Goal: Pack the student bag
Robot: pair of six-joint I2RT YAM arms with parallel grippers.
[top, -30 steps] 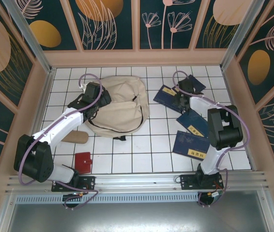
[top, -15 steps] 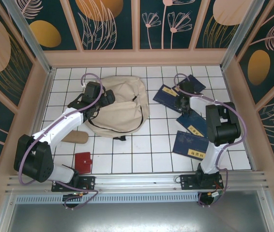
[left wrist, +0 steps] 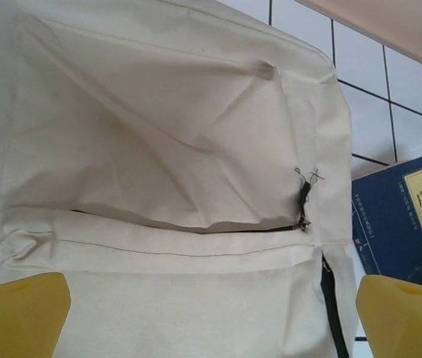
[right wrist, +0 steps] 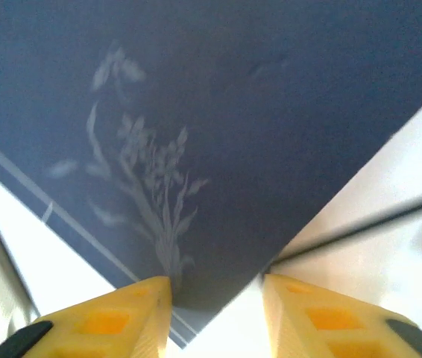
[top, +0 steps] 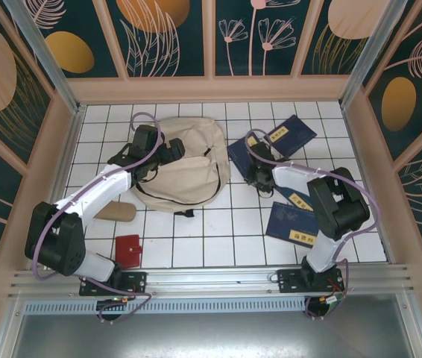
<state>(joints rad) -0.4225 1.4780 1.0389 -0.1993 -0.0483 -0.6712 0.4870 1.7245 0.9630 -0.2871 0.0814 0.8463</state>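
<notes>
The student bag (top: 189, 168), cream fabric with black zippers, lies flat at the centre-left of the tiled floor. My left gripper (top: 172, 151) hovers over its left part, open wide with nothing between the fingers. In the left wrist view the bag (left wrist: 159, 149) shows a gaping pocket seam and a zipper pull (left wrist: 303, 205) ahead of the left gripper (left wrist: 211, 306). My right gripper (top: 256, 177) stands at the near corner of a navy book (top: 242, 153) just right of the bag. In the right wrist view that book (right wrist: 233, 112) has its corner between the part-open right gripper (right wrist: 215, 287); the left finger meets its edge.
More navy books with yellow labels lie at the back right (top: 289, 134) and near right (top: 298, 195), (top: 293, 224). A red flat item (top: 128, 250) and a tan object (top: 114, 212) lie near left. Wooden walls close in on three sides.
The right gripper narrowed and moved left toward the bag, and the navy book slid left with it, uncovering another book behind. The left gripper opened fully and shifted slightly right over the bag.
</notes>
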